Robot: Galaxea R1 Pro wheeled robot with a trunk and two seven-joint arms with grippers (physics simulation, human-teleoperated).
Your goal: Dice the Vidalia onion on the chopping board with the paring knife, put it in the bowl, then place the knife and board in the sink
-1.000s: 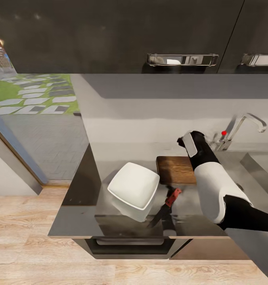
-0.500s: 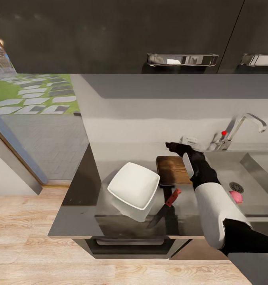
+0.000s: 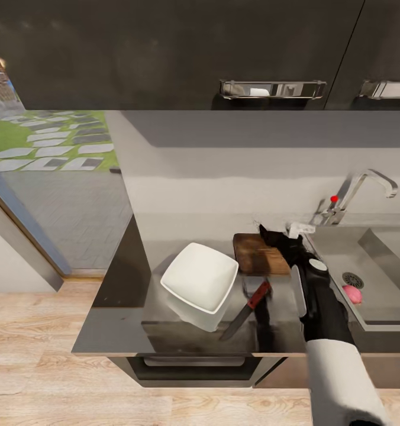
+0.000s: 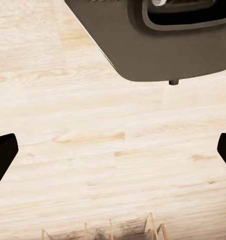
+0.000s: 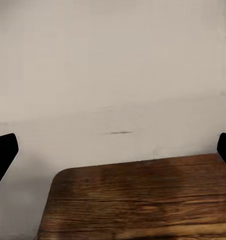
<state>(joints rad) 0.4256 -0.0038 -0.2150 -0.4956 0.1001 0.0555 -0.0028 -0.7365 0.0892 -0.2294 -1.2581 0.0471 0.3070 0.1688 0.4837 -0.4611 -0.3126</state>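
The dark brown chopping board [image 3: 254, 255] lies on the grey countertop [image 3: 126, 296], just left of the steel sink [image 3: 382, 251]. My right gripper [image 3: 271, 235] hovers open over the board's far edge; the right wrist view shows the board [image 5: 143, 205] below its wide-apart fingertips [image 5: 2, 152]. The paring knife [image 3: 248, 306] lies in front of the board, red handle toward it. Left of both stands the white bowl [image 3: 200, 277]. A pinkish round onion [image 3: 352, 294] rests in the basin near the drain [image 3: 352, 278]. My left gripper [image 4: 113, 155] is open above the wooden floor.
The chrome tap [image 3: 358, 190] with its red knob [image 3: 334, 199] stands behind the sink. Dark wall cabinets [image 3: 182, 53] hang above the counter. The counter ends at the left beside a glass door. A dark rounded body [image 4: 158, 40] shows over the floor in the left wrist view.
My right arm has swung left from the tap side and drawn back toward the counter front, bringing the gripper over the board's far edge. The onion in the sink came into sight.
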